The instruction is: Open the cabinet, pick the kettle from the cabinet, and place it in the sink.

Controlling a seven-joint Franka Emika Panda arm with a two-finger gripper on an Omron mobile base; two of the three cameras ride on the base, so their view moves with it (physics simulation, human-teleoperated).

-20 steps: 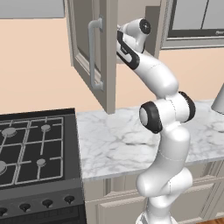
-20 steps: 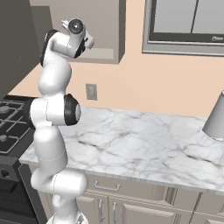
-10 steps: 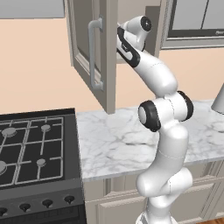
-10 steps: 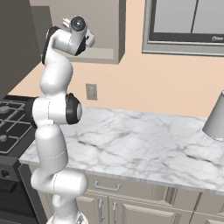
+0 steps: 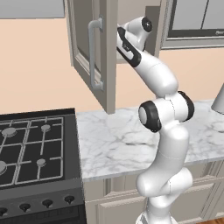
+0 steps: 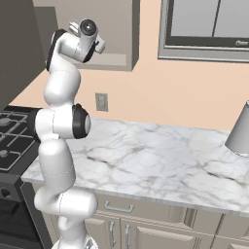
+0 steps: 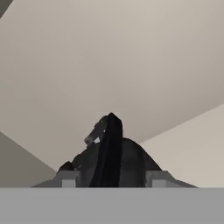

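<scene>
The cabinet (image 5: pixel 83 48) hangs on the wall with its door swung open toward me, bar handle (image 5: pixel 93 57) facing out. My arm reaches up into its opening (image 6: pixel 109 34). In the hand view the black kettle (image 7: pixel 131 162) sits close ahead on the cabinet floor. Its arched handle (image 7: pixel 111 135) rises between my fingertips. My gripper (image 7: pixel 112 179) straddles that handle, one fingertip (image 7: pixel 68 179) on each side with a gap to it, so it is open. The sink is out of view.
A black gas stove (image 5: pixel 30 148) lies left of the marble counter (image 5: pixel 113 140). A grey cone-shaped item (image 6: pixel 240 129) stands at the counter's right end. A window is in the wall to the right, and a wall outlet (image 6: pixel 101 102) sits below the cabinet.
The hand has risen slightly and tipped further into the cabinet opening. The door, counter and stove have not moved.
</scene>
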